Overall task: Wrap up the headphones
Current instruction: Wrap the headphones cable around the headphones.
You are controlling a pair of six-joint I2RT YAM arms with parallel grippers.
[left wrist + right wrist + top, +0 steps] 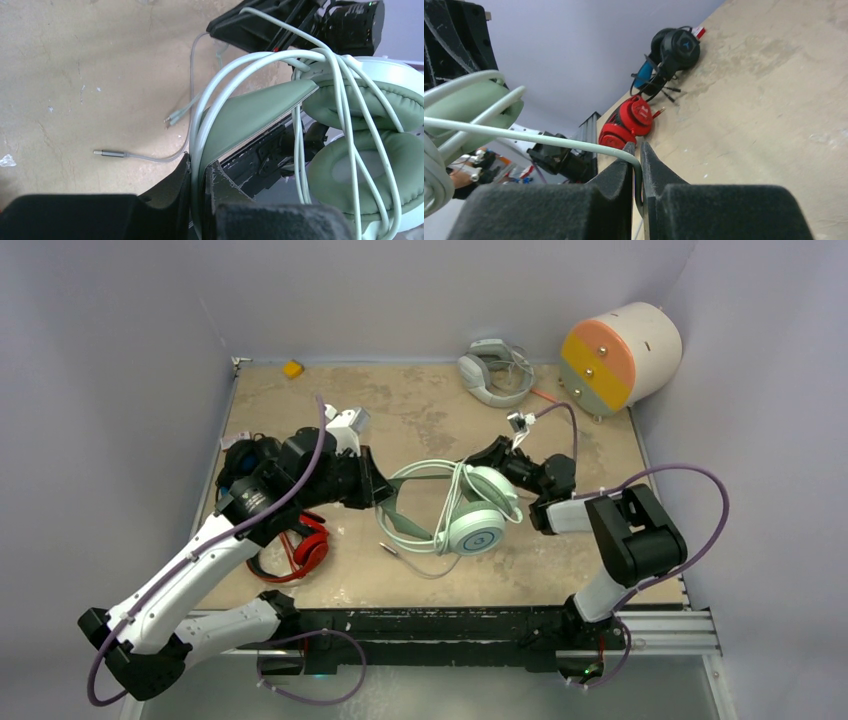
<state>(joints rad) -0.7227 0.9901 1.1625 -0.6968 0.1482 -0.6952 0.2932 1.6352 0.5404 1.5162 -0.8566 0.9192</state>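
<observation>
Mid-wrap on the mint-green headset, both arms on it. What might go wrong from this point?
1. The right jaws pinch the cable only at their tips; it may slip out, and the loops over the ear cups could slacken.
2. The left jaws clamp just the thin headband of the mint-green headset; a hard pull might swivel it.
3. The plug end lies loose on the table and might snag.

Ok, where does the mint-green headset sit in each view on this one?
Top external: mint-green headset in the centre of the frame, lying flat.
Left wrist: mint-green headset fills the right half, ear pads showing.
Right wrist: mint-green headset only in part, at upper left.
Shared landmark: the pale cable, wound over the headset in the other two views.
</observation>
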